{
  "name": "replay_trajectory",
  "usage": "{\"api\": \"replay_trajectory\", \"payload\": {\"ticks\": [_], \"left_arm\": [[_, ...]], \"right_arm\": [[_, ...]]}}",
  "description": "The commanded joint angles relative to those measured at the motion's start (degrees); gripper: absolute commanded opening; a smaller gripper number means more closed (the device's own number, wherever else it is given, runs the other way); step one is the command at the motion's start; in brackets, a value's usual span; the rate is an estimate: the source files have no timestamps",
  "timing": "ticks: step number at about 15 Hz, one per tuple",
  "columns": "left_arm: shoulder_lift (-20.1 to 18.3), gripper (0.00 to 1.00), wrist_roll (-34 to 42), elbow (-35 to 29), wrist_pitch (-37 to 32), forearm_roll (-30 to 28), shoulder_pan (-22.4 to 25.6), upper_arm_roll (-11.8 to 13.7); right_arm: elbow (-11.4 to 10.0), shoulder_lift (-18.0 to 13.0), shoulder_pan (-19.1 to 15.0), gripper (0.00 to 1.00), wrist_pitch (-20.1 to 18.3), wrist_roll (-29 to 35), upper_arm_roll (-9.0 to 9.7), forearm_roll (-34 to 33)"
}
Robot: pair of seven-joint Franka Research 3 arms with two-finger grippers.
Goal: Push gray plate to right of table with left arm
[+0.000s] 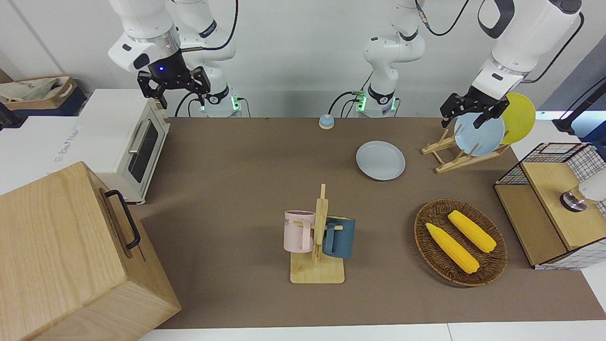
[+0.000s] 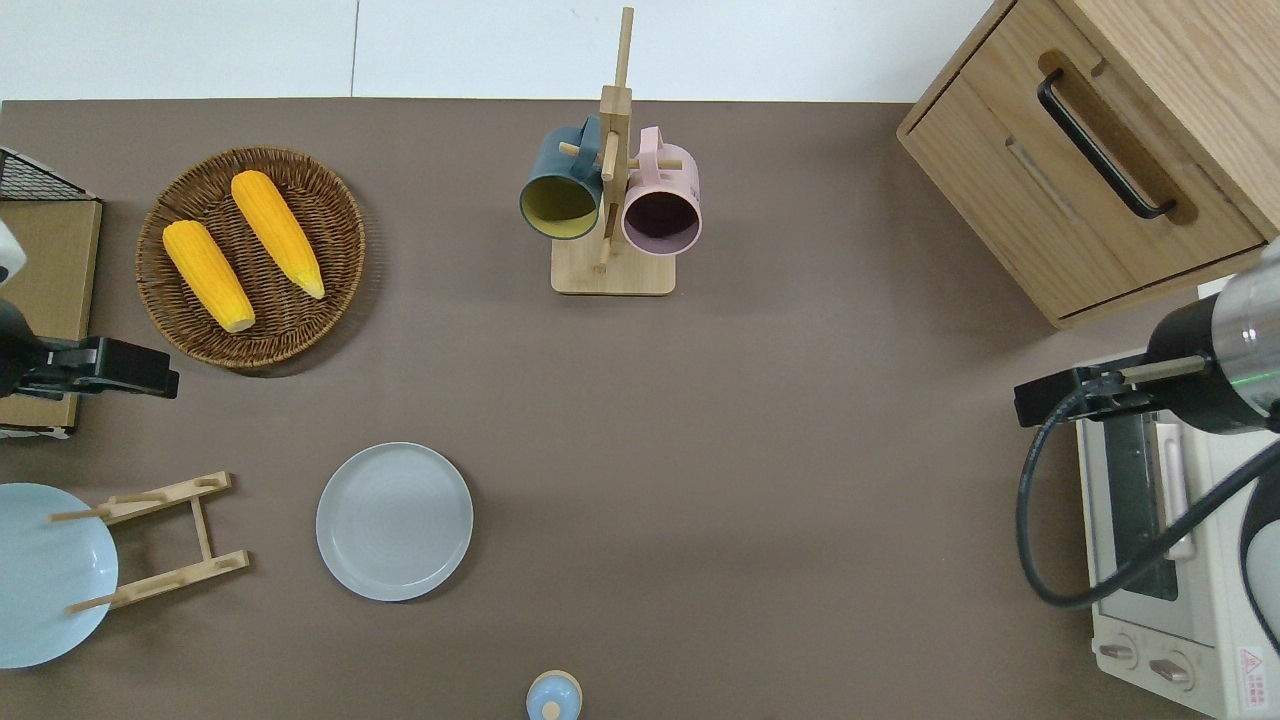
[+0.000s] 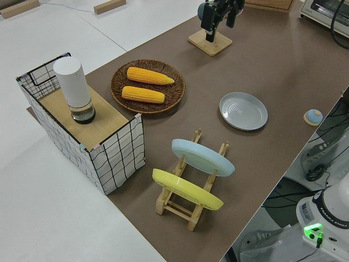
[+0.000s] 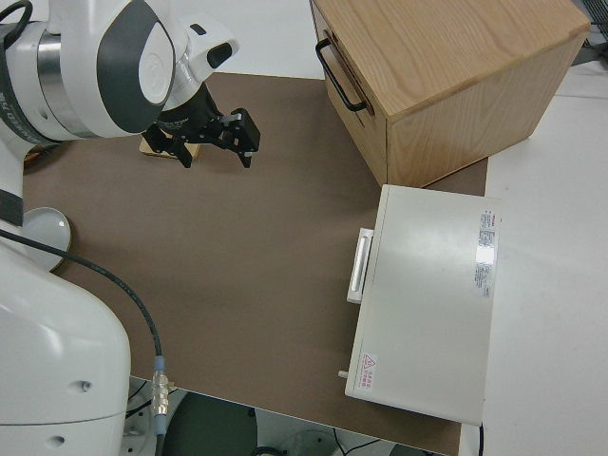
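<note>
The gray plate [image 1: 380, 160] lies flat on the brown table [image 1: 236, 156], toward the left arm's end; it also shows in the overhead view [image 2: 394, 521] and the left side view [image 3: 244, 111]. My left gripper [image 1: 467, 115] is open and empty, up in the air. In the overhead view [image 2: 150, 368] it is over the table between the wicker basket and the plate rack, well apart from the gray plate. The right arm is parked, its gripper [image 1: 174, 91] open and empty.
A wooden rack [image 2: 160, 540] holds a sky-blue plate [image 1: 479, 135] and a yellow plate [image 1: 520, 117]. A wicker basket [image 2: 250, 257] holds two corn cobs. There is also a mug tree [image 2: 610, 200], a wooden cabinet [image 2: 1100, 150], a toaster oven [image 1: 128, 142], a wire box [image 1: 554, 203] and a small blue bell [image 2: 553, 696].
</note>
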Motion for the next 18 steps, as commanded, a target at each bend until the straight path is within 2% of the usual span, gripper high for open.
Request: {"api": "replay_trajectory", "payload": {"ticks": [1,5,10,16,18], "left_arm": [[0.1,0.99,-0.2,0.4,-1.3,0.1,0.1,0.1],[-0.1,0.99,-0.2,-0.1,-2.1,0.2,0.1,0.2],[-1.3,0.99,-0.4,-3.8,-1.9,0.1,0.2,0.4],[-6.4,0.99,-0.3,-14.9,4.3,0.0,0.1,0.3],[-9.6,0.99,-0.2,-22.1,9.2,-0.4,0.1,0.3]], "right_arm": [[0.1,-0.4,-0.6,0.983,-0.7,-0.1,0.32,0.5],[0.0,-0.4,-0.6,0.983,-0.7,-0.1,0.23,0.5],[0.0,-0.4,-0.6,0.983,-0.7,-0.1,0.32,0.5],[0.0,-0.4,-0.6,0.983,-0.7,-0.1,0.32,0.5],[0.1,-0.4,-0.6,0.983,-0.7,-0.1,0.32,0.5]]}}
